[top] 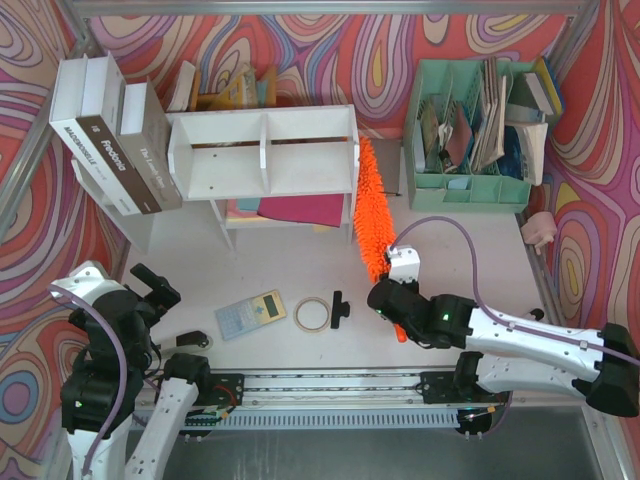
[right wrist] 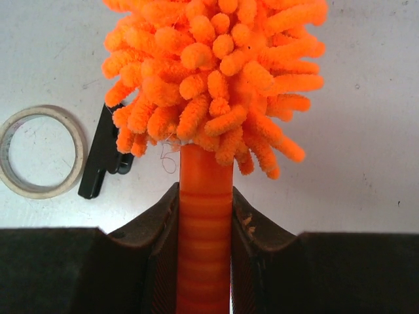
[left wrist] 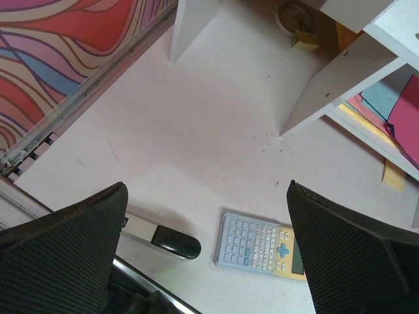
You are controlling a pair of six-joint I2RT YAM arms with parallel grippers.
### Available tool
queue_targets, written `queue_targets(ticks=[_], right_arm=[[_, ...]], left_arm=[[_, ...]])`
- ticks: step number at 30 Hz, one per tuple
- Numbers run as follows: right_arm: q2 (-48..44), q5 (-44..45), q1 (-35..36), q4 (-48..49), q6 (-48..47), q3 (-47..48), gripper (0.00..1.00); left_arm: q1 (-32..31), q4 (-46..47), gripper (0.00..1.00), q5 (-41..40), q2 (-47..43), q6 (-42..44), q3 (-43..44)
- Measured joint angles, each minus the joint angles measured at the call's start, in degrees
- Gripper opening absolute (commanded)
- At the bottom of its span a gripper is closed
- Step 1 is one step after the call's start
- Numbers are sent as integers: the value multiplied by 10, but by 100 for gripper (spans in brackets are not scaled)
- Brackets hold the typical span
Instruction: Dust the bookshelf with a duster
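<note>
The white bookshelf (top: 262,152) stands at the back left on legs, with a central divider; its legs and lower shelf show in the left wrist view (left wrist: 340,78). The fluffy orange duster (top: 372,208) lies upright just right of the shelf's right side, its head near that side. My right gripper (top: 392,298) is shut on the duster's ribbed orange handle (right wrist: 204,229), with the fluffy head (right wrist: 216,72) filling the view above the fingers. My left gripper (top: 160,288) is open and empty near the front left, to the left of a calculator (left wrist: 262,245).
Big books (top: 115,145) lean at the shelf's left. A mint-green organizer (top: 470,135) with papers stands back right. A calculator (top: 250,313), tape ring (top: 312,313), black clip (top: 340,308) and a stapler (left wrist: 160,239) lie on the front table. Coloured papers (top: 300,210) lie under the shelf.
</note>
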Motion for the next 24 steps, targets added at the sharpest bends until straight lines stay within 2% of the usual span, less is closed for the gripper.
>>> queue_targets(ticks=[4,12,16,24], right_arm=[[-1,-3,0,-10,1,16,0],[-8,12,-7,-36,-19,112,0],[-12,14,-6,-25,-20,101,0],[-8,-16,-6,11,12,3,0]], left_arm=[[0,0,98,0,0,0,0],[0,0,98,0,-2,0,0],[0,0,98,0,-2,0,0],[0,0,98,0,-2,0,0]])
